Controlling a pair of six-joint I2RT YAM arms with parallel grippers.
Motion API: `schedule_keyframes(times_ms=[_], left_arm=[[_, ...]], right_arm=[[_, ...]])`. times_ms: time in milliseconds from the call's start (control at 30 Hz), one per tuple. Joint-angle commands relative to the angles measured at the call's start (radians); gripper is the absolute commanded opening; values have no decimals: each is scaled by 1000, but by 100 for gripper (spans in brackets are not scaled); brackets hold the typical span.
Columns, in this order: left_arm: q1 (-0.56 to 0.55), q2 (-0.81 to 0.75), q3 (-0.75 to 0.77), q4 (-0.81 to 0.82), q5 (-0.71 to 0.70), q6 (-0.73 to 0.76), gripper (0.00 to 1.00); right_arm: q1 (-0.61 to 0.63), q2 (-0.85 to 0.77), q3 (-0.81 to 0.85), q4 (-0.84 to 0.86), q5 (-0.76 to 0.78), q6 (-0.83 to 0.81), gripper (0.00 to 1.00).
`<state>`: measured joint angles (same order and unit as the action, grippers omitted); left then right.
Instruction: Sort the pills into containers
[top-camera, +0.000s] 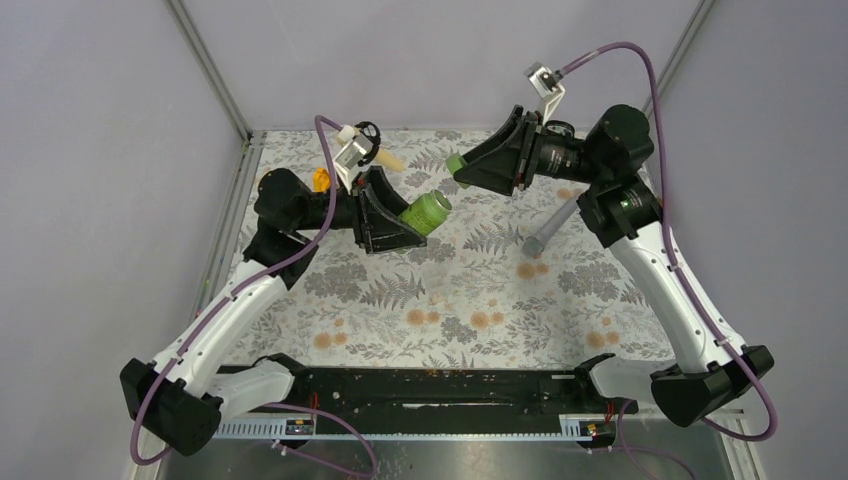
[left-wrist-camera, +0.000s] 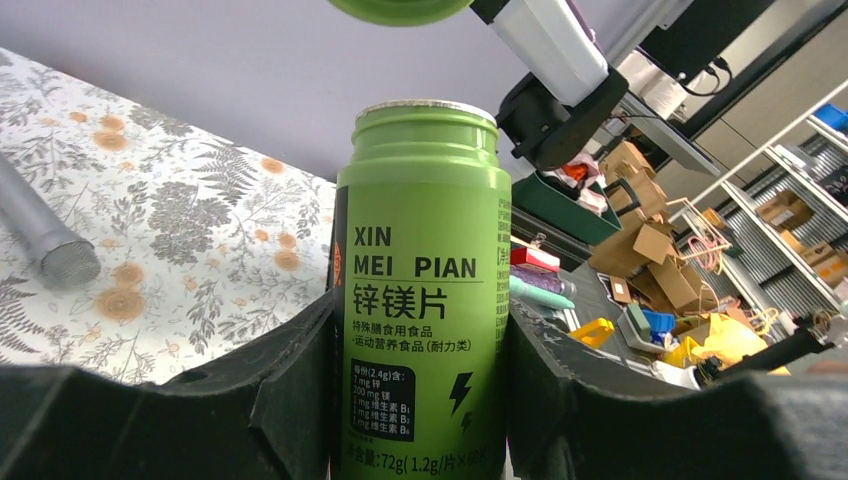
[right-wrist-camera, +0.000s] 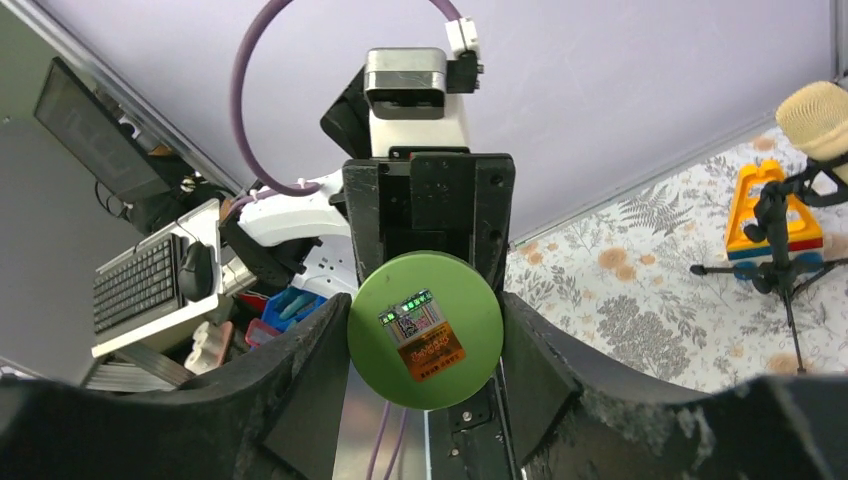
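We see the left gripper (top-camera: 408, 222) pinching the green bottle (left-wrist-camera: 424, 280) (mouth uncapped), tilted over the mat (top-camera: 480, 290) towards the back. The right gripper (top-camera: 466, 170) clamps the cap (right-wrist-camera: 425, 328) near that mouth, not touching.

Bottle (top-camera: 425, 212) clamped in left gripper (top-camera: 410, 222) over mid-mat (top-camera: 450, 300), cap (top-camera: 457, 163) in right gripper (top-camera: 470, 170) just behind-right of its mouth, not touching, cylinder (top-camera: 550, 228) lying on mat further right, microphone (top-camera: 385, 158) and block (top-camera: 320, 180) back-left.
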<state>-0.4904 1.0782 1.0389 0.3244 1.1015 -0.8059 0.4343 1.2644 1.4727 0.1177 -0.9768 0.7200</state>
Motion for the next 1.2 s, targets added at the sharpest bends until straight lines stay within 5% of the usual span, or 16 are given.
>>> schedule_keyframes(times_ms=[0,100,233,433,833,1167], left_arm=[[3,-20,1,130,53,-44,0],[3,-46,2,17,2,74,0],[3,-97,5,-299,-185,407,0],[4,-158,-140,-372,-354,593,0],[-2,-188,-434,-262,-511,703,0],[-14,-101,-427,-366,-536,859,0]], right_arm=[[-3,-25,48,34,-7,-63,37],[-5,-38,56,-97,98,-125,38],[-15,-59,33,-341,328,-178,41],[-20,-43,-112,-600,721,-245,42],[41,79,-459,-550,940,-179,39],[168,187,-586,-461,1074,-179,41]])
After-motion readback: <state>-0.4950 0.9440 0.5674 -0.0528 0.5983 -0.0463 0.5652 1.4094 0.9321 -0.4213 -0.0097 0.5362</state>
